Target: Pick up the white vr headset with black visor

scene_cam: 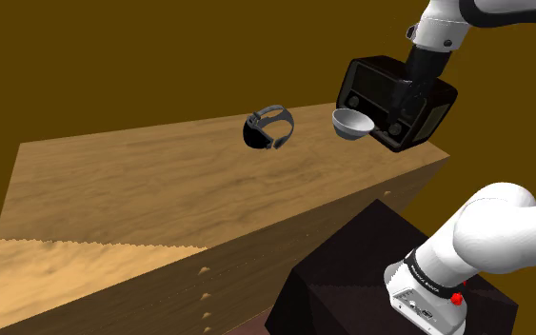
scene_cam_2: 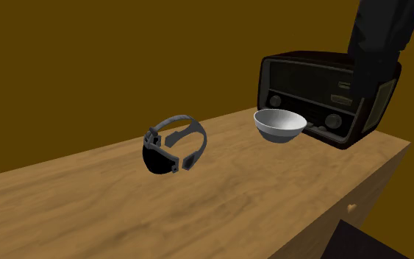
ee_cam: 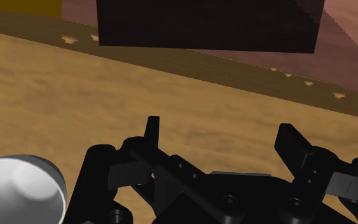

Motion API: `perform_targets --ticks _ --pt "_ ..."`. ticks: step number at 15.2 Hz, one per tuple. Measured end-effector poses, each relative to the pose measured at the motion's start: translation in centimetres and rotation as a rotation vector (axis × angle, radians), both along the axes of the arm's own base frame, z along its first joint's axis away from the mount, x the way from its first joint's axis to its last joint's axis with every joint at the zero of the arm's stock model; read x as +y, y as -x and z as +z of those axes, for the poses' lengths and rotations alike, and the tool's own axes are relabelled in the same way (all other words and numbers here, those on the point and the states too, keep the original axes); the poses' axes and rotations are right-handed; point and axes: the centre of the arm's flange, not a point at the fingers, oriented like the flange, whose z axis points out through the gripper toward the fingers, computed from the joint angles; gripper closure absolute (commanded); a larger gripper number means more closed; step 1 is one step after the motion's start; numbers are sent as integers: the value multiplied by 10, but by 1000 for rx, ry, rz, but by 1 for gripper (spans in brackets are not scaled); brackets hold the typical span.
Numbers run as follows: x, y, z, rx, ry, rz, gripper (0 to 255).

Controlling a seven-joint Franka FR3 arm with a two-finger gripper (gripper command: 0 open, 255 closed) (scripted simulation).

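The VR headset (scene_cam: 268, 128) has a grey strap band and a black visor, and it lies on the wooden table (scene_cam: 151, 186) towards the far edge. In the second exterior view the headset (scene_cam_2: 170, 151) rests left of a bowl. My black gripper (scene_cam: 406, 95) hangs above the table in front of the dark radio (scene_cam: 389, 95), well to the shoulder view's right of the headset. In the wrist view the gripper (ee_cam: 220, 137) is open, its fingers (ee_cam: 152, 130) apart with only bare tabletop between them.
A white bowl (scene_cam: 354, 123) sits between the headset and the radio (scene_cam_2: 308, 92), close beside the gripper (scene_cam_2: 374, 51); the bowl (ee_cam: 18, 191) also appears by my left finger. The dark stand (scene_cam: 370, 276) is below the table's near edge. Brown walls surround the table.
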Motion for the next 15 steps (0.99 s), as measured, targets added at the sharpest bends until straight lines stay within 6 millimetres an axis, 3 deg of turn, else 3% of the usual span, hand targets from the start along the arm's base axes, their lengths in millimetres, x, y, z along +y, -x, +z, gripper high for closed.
perform_targets --ticks 2,4,15 --pt "-1 -3 -5 -3 -2 9 0" --pt "-1 -19 -18 -15 -7 40 0" --pt "6 -125 -92 -110 -40 254 0"
